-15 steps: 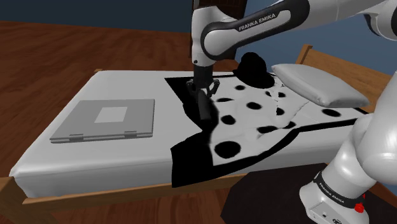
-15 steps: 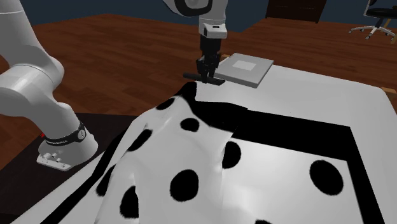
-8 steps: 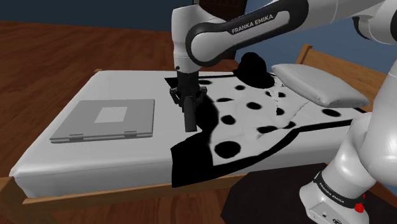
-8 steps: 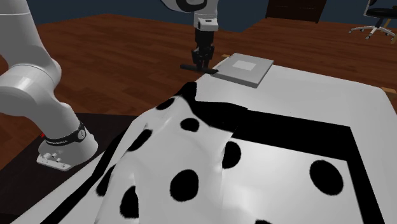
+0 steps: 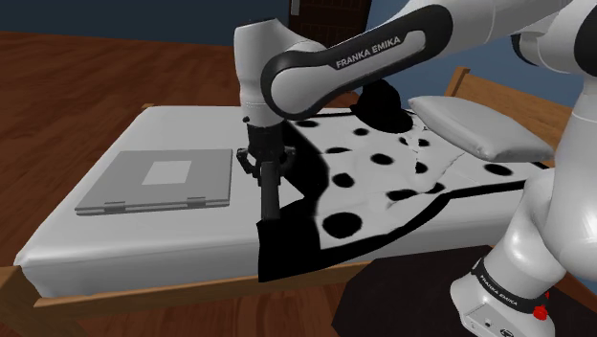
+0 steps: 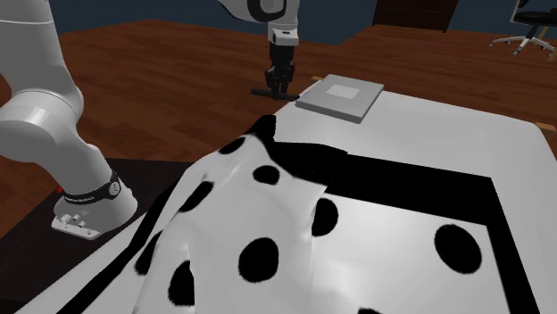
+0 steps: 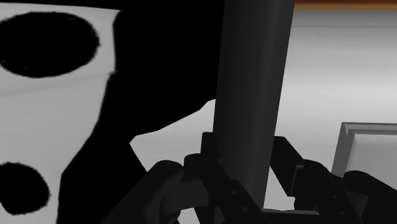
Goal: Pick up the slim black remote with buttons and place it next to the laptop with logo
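Observation:
My gripper (image 5: 264, 165) is shut on the slim black remote (image 5: 269, 196), which hangs lengthwise below the fingers, just above the bed. It sits a short way off the closed grey laptop (image 5: 158, 180), on the side toward the shoulder view's right. In the second exterior view the gripper (image 6: 278, 86) holds the remote (image 6: 263, 92) level, just left of the laptop (image 6: 341, 96). In the wrist view the remote (image 7: 254, 89) runs as a dark bar away from the gripper (image 7: 245, 175), clasped between the fingers (image 7: 191, 170). A corner of the laptop (image 7: 369, 149) lies beside it.
A white blanket with black spots and a black border (image 5: 383, 182) covers the half of the bed (image 5: 143, 244) nearer the stand. A pillow (image 5: 483, 129) and a black lump (image 5: 381, 103) lie at its far end. Wooden floor (image 6: 161, 80) surrounds the bed.
The arm has carried the remote toward the shoulder view's left, off the blanket's edge and closer to the laptop. The grip has stayed shut.

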Controlling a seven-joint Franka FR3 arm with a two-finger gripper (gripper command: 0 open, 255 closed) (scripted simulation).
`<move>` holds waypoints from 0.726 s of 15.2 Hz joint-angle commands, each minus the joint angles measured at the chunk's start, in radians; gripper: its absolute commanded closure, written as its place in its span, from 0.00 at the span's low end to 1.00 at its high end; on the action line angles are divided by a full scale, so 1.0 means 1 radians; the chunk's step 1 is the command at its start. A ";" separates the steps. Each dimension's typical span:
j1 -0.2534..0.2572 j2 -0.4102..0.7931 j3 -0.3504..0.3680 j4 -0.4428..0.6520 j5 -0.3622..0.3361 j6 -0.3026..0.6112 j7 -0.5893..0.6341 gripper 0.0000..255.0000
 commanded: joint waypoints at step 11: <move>0.004 0.068 -0.008 -0.072 -0.023 0.139 0.018 1.00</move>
